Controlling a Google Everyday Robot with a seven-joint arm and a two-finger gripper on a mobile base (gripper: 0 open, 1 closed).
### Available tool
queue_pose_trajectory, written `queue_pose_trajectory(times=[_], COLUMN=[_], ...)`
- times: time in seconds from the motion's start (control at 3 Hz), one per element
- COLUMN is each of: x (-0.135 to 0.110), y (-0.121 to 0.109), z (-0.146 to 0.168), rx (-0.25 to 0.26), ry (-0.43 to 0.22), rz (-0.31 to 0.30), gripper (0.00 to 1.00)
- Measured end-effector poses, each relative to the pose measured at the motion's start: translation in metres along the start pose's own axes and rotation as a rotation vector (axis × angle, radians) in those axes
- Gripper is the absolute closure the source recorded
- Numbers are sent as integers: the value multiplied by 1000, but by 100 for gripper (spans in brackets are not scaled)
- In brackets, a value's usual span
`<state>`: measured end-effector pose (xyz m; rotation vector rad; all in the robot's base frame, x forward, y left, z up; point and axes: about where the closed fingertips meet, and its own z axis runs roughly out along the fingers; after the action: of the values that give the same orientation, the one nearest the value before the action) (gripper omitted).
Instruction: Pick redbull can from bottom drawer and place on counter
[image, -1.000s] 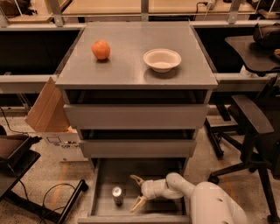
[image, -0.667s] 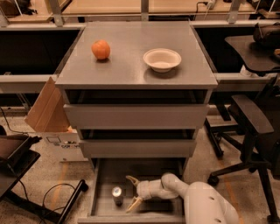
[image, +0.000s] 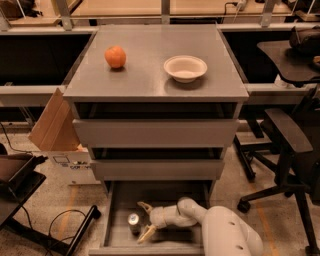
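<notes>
The redbull can (image: 133, 222) stands upright in the open bottom drawer (image: 120, 197), left of centre, its silver top facing up. My gripper (image: 145, 220) reaches into the drawer from the right, right beside the can. It is open, with one tan finger behind the can and the other in front of it, and neither visibly touches the can. The white arm runs off toward the lower right. The counter (image: 150, 75) is the cabinet's grey top, high above the drawer.
An orange fruit (image: 115, 56) and a white bowl (image: 185, 67) sit on the counter. Two shallower drawers above are slightly pulled out. A cardboard box (image: 55, 130) leans at the left, and office chairs (image: 285, 150) stand at the right.
The gripper has moved left inside the drawer, from well right of the can to right beside it. The can has not moved.
</notes>
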<state>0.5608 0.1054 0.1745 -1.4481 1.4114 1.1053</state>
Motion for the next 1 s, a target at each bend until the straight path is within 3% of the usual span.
queue_pose_trajectory(times=[0.33,0.67,1.0], x=[-4,-18,-42], y=[1,5,21], z=[12,19,20], rx=[-35,-77,-105], ry=[3,-9,-91], rz=[2,37,116], gripper=[13,36,59])
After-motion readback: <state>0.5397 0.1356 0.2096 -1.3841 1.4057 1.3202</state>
